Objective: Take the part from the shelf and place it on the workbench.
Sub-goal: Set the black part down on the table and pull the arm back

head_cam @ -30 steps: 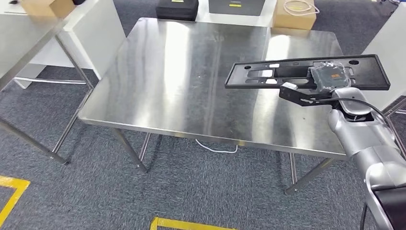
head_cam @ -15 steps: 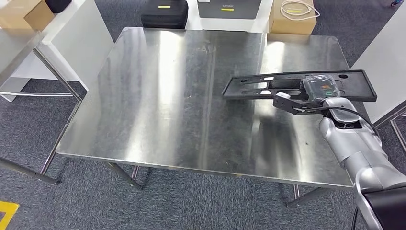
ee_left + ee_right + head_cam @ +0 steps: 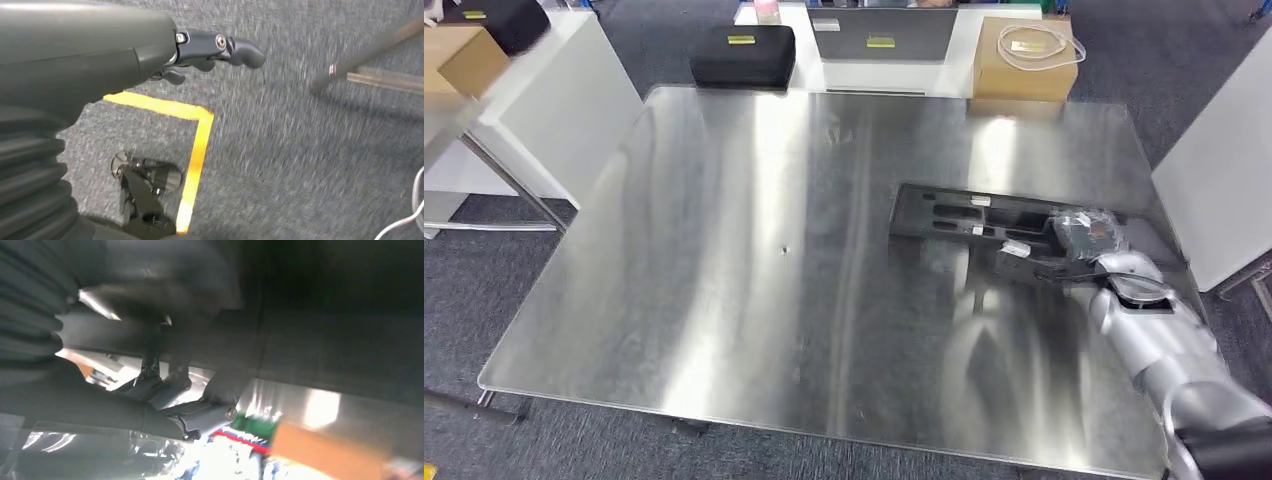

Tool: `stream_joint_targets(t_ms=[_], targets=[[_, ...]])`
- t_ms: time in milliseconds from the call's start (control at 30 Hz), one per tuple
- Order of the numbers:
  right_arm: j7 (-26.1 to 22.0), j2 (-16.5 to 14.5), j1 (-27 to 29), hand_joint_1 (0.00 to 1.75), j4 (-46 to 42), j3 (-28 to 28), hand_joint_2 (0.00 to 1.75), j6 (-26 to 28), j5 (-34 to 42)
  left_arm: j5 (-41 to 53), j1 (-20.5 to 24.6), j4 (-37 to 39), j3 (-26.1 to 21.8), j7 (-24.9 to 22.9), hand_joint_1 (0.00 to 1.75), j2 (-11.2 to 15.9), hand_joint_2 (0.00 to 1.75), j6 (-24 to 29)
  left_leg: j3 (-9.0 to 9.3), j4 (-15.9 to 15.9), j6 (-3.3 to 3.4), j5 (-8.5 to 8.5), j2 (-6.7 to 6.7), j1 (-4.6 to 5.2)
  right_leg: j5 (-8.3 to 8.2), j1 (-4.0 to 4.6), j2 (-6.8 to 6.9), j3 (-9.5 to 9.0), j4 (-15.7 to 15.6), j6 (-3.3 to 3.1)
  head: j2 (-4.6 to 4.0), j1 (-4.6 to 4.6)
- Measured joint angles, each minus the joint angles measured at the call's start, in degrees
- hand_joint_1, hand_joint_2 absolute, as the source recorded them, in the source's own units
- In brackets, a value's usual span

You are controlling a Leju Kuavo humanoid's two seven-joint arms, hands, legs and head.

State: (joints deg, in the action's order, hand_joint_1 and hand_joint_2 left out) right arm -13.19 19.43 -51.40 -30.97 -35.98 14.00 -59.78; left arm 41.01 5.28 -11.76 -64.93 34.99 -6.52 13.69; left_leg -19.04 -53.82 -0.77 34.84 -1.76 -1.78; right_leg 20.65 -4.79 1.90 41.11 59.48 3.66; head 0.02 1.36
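The silver right arm reaches up from the near right corner over the brushed steel workbench [image 3: 724,300], whose top throws back pale streaks of light. Its right hand [image 3: 1079,243] is letting go of the part [image 3: 969,215], a long flat black plastic frame with cut-out slots, at the right end, fingers opening at its edge. The part sits low over the right side of the bench; whether it touches the steel is hard to tell. The right wrist view is dark and blurred. The left hand [image 3: 210,50] hangs over grey carpet, fingers open and extended, holding nothing. Beyond the bench stand a black case [image 3: 742,55] and a cardboard box [image 3: 1022,60].
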Motion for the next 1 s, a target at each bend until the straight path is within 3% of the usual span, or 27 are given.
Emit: stream_joint_targets(t_ms=[67, 133, 167, 200, 233, 267, 333, 367, 433, 533, 600, 667, 700, 733, 767, 833, 900, 1000], targets=[[0.13, -0.09, -1.49, 0.0, -0.58, 0.3, 0.0, -0.11, -0.18, 0.37, 0.92, 0.0, -0.17, -3.46, 0.0, -0.04, 0.0, -1.21, -3.23, -6.74, -0.66, 1.06, 0.88, -0.34, 0.71, 0.17, -0.55, -0.54, 0.0, -0.85, 0.01, 0.51], [0.4, -0.13, -1.54, 0.0, -0.63, 0.34, 0.0, -0.38, -0.26, 0.96, 1.24, 0.02, -0.16, -5.25, 0.0, -0.06, 0.0, -3.12, -7.22, -13.78, -1.1, 4.81, 1.46, -0.47, 1.1, 0.73, -0.92, -1.9, -0.67, -1.23, 0.01, 0.83], [0.5, -0.14, -1.31, 0.0, -0.63, 0.34, 0.0, -0.48, -0.27, 1.23, 1.28, 0.02, -0.15, -5.72, 0.0, -0.06, 0.0, -4.13, -9.2, -16.18, -1.02, 6.25, 1.53, -0.44, 1.27, 1.03, -1.01, -2.36, -0.89, -1.31, 0.01, 0.85], [0.57, -0.17, -1.14, 0.0, -0.63, 0.36, 0.0, -0.54, -0.28, 1.43, 1.3, 0.03, -0.14, -6.12, 0.0, -0.06, 0.0, -5.0, -10.87, -17.28, -0.65, 6.46, 1.57, -0.34, 1.38, 1.33, -1.17, -2.59, -1.0, -1.4, 0.01, 0.95], [0.61, -0.19, -1.12, 0.0, -0.66, 0.43, 0.0, -0.5, -0.28, 1.65, 1.3, 0.03, -0.13, -6.4, 0.0, -0.07, 0.0, -5.57, -11.97, -16.79, -0.02, 5.27, 1.58, -0.15, 1.44, 1.63, -1.31, -2.67, -1.03, -1.42, 0.01, 1.01], [0.62, -0.2, -1.26, 0.0, -0.7, 0.52, 0.0, -0.47, -0.28, 1.85, 1.29, 0.03, -0.13, -6.62, 0.0, -0.08, 0.0, -5.85, -12.37, -14.69, 0.92, 2.88, 1.62, 0.21, 1.48, 1.91, -1.44, -2.7, -1.05, -1.42, 0.01, 1.04], [0.68, -0.13, -1.61, 0.0, -0.83, 0.77, 0.0, -0.39, -0.29, 2.06, 1.27, 0.03, -0.11, -6.83, 0.0, -0.04, 0.0, -6.04, -11.9, -8.73, 3.36, -2.55, 2.19, 1.34, 1.43, 2.33, -1.52, -2.82, -1.13, -1.38, 0.01, 1.02], [0.7, 0.0, -1.76, 0.0, -0.9, 0.87, 0.0, -0.36, -0.31, 2.12, 1.3, 0.02, -0.1, -6.85, 0.0, -0.01, 0.0, -6.06, -11.43, -6.22, 4.2, -4.08, 2.58, 1.87, 1.33, 2.47, -1.48, -2.88, -1.28, -1.25, 0.01, 0.99], [0.75, 0.27, -2.04, 0.0, -1.06, 1.09, 0.0, -0.28, -0.36, 2.14, 1.37, 0.01, -0.09, -6.85, 0.0, 0.05, 0.0, -6.07, -10.89, -3.84, 5.0, -4.55, 3.16, 2.55, 0.94, 2.6, -1.19, -2.98, -1.67, -0.71, 0.01, 0.99], [0.81, 0.51, -2.7, 0.0, -1.58, 1.59, 0.0, -0.02, -0.53, 2.12, 1.44, 0.02, -0.09, -6.87, 0.0, -0.03, 0.0, -6.09, -9.97, -2.09, 5.2, -5.47, 3.09, 2.55, 1.07, 2.92, -0.89, -2.55, -1.12, 0.01, 0.01, 0.97], [0.87, 0.78, -3.23, 0.0, -1.73, 1.77, 0.0, 0.14, -0.77, 2.11, 1.48, 0.02, -0.09, -6.88, 0.0, -0.14, 0.0, -6.2, -9.47, -1.4, 5.41, -6.38, 2.84, 2.27, 3.62, 3.08, -1.2, -0.44, 3.95, -0.49, 0.01, 0.87], [0.95, 1.04, -3.44, 0.0, -1.75, 1.86, 0.0, 0.17, -1.09, 2.12, 1.46, 0.02, -0.1, -6.88, 0.0, -0.19, 0.0, -6.42, -9.54, -1.4, 5.63, -6.59, 2.53, 2.32, 6.75, 3.13, -1.55, 2.68, 11.84, -0.81, 0.01, 0.72], [0.97, 1.1, -3.44, 0.0, -1.75, 1.88, 0.0, 0.17, -1.26, 2.12, 1.44, 0.02, -0.11, -6.88, 0.0, -0.22, 0.0, -6.54, -9.5, -1.42, 5.63, -6.6, 2.41, 2.34, 7.45, 3.13, -1.65, 3.62, 14.3, -0.59, 0.01, 0.67], [0.97, 1.1, -3.45, 0.0, -1.75, 1.89, 0.0, 0.17, -1.39, 2.13, 1.43, 0.02, -0.11, -6.89, 0.0, -0.26, 0.0, -6.6, -9.41, -1.47, 5.6, -6.58, 2.32, 2.33, 7.23, 3.13, -1.73, 3.48, 14.47, -0.14, 0.01, 0.6], [0.97, 1.1, -3.51, 0.0, -1.77, 1.91, 0.0, 0.18, -1.46, 2.15, 1.43, 0.03, -0.1, -6.89, 0.0, -0.31, 0.0, -6.65, -9.28, -1.54, 5.49, -6.5, 2.24, 2.31, 6.17, 3.06, -1.74, 2.18, 12.19, 0.41, 0.01, 0.54], [1.01, 1.13, -3.86, 0.0, -1.78, 1.98, 0.0, 0.22, -1.49, 2.19, 1.45, 0.03, -0.09, -6.89, 0.0, -0.4, 0.0, -6.68, -9.22, -2.02, 4.94, -5.99, 2.1, 2.36, 3.45, 2.96, -1.69, -2.32, 3.99, 1.21, 0.01, 0.41], [1.15, 1.2, -4.17, 0.0, -1.83, 2.06, 0.0, 0.36, -1.57, 2.3, 1.54, 0.03, -0.09, -6.92, 0.0, -0.44, 0.0, -6.76, -9.72, -2.86, 4.3, -5.39, 2.0, 2.61, 2.4, 3.05, -1.75, -4.91, -0.96, 0.76, 0.01, 0.47], [1.5, 1.41, -4.03, 0.0, -1.96, 2.33, 0.0, 0.47, -1.76, 2.65, 1.63, 0.01, -0.05, -6.99, 0.0, -0.42, 0.0, -7.12, -10.28, -3.46, 3.87, -4.97, 1.92, 2.57, 2.53, 3.07, -1.86, -4.96, -1.44, -0.47, 0.01, 0.63]])
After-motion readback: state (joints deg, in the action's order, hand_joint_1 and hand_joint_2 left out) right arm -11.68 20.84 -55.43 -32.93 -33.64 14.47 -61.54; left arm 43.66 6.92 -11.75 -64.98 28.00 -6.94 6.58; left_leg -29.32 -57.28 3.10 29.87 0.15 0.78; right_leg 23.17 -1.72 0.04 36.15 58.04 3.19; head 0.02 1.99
